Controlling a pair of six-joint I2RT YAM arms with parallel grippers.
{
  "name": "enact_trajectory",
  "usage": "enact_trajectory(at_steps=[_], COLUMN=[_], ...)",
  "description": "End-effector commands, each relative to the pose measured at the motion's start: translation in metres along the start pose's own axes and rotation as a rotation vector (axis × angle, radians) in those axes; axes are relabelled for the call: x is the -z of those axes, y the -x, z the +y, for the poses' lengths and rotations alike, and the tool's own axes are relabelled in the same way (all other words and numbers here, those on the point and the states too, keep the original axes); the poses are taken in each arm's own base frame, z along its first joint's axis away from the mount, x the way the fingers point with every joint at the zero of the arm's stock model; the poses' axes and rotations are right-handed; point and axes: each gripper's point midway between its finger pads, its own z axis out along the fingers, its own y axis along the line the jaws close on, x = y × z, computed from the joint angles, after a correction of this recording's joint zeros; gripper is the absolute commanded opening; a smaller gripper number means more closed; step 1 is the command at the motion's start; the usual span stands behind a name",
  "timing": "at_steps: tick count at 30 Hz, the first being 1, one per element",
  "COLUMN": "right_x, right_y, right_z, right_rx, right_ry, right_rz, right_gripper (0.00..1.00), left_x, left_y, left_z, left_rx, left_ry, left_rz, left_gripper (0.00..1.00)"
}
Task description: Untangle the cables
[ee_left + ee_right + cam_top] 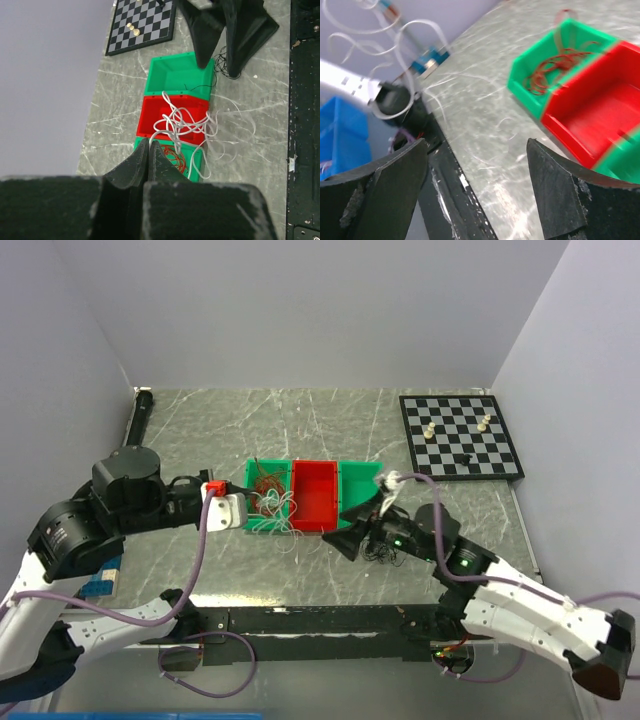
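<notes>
Separation under way: left pincer (148,148), fingers together, sits at the white cables (176,122); whether it grips a strand is unclear. Right pincer (476,145) stands apart and should next close on the white cables.

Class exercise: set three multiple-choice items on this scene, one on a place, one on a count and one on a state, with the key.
1. Where do the red wires lie?
A. in the red bin
B. on the chessboard
C. in a green bin

2. How many bins stand in the row?
A. three
B. two
C. five

3. How do the right jaws stand?
A. shut on a white cable
B. open, nothing between them
C. shut on a pawn

Key:
1 C: the red wires sit in the end green bin.
2 A: a red bin stands between two green ones.
3 B: the right wrist view shows a wide gap with only table behind it.
</notes>
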Motion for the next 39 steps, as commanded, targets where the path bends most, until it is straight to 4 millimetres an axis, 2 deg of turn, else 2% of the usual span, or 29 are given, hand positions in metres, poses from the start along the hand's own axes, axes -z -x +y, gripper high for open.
enact_trajectory(at_steps=[1, 4, 8, 11, 15, 20, 30, 36, 39], right_x=[-0.015, -0.027, -0.043, -0.059, -0.081, -0.098, -0.115, -0.115, -0.111], right_y=[0.023, 0.016, 0.016, 0.014, 0.013, 0.015, 0.029, 0.029, 0.038], right_z=[0.049, 0.055, 0.069, 0.072, 0.066, 0.059, 0.029, 0.026, 0.014], right_rx=[0.117, 0.169, 0.207, 0.214, 0.246, 0.300, 0.435, 0.531, 0.539], right_ry=[0.232, 0.253, 0.305, 0.313, 0.261, 0.193, -0.056, -0.128, -0.234], right_rz=[-0.075, -0.060, -0.060, -0.056, -0.055, -0.084, -0.196, -0.227, -0.274], right_gripper=[0.87, 0.87, 0.88, 0.87, 0.86, 0.83, 0.68, 0.73, 0.73], left_x=[-0.002, -0.002, -0.003, -0.004, -0.002, -0.001, 0.002, 0.002, 0.002], left_y=[0.010, 0.013, 0.016, 0.018, 0.020, 0.021, 0.025, 0.023, 0.024], left_z=[0.003, 0.004, 0.007, 0.008, 0.010, 0.011, 0.012, 0.010, 0.010], left_rx=[-0.009, -0.008, -0.008, -0.006, -0.008, -0.006, 0.006, 0.007, 0.011], left_ry=[-0.007, -0.005, 0.000, 0.001, 0.005, 0.010, 0.011, 0.006, 0.004], left_rz=[-0.041, -0.047, -0.054, -0.057, -0.057, -0.061, -0.072, -0.067, -0.071], left_gripper=[0.01, 0.01, 0.01, 0.01, 0.01, 0.01, 0.01, 0.01, 0.01])
